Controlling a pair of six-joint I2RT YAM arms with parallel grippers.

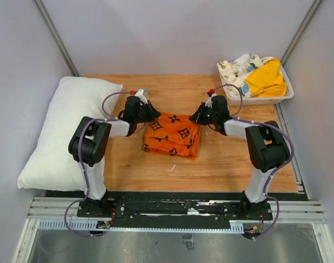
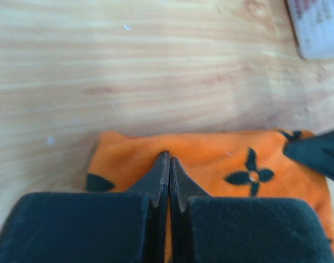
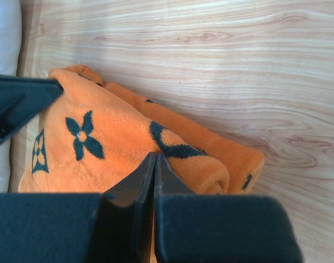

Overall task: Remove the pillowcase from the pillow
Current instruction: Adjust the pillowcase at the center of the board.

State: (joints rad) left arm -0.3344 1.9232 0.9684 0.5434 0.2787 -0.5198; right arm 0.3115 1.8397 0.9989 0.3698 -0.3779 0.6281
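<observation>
The pillowcase [image 1: 172,134] lies off the pillow, folded into a thick orange pad in the middle of the wooden tabletop [image 1: 232,164]; its black flower motif [image 2: 250,175] faces up. The pillow [image 1: 68,131], bare and white, lies well to the left of the pillowcase, along the tabletop's left edge, its left side hanging over the edge.

Both arms lean in toward the pillowcase from either side, elbows raised and forearms sloping down and inward; the left gripper [image 1: 154,115] sits at the far left corner of the pillowcase, and the right gripper [image 1: 196,116] at its far right corner. In the left wrist view the left gripper [image 2: 167,159] has its jaws pressed together, tips down on the fabric's far edge, with a thin sliver of orange in the seam between them, so it appears to pinch the cloth; the right gripper [image 3: 155,156] looks the same in its own view, jaws together on the top fold just behind the rolled edge.

Beyond the pillowcase to the right, at the far right corner, stands a white bin [image 1: 287,94]; it holds a floral-print cloth [image 1: 237,68] and a plain yellow cloth [image 1: 266,79].
</observation>
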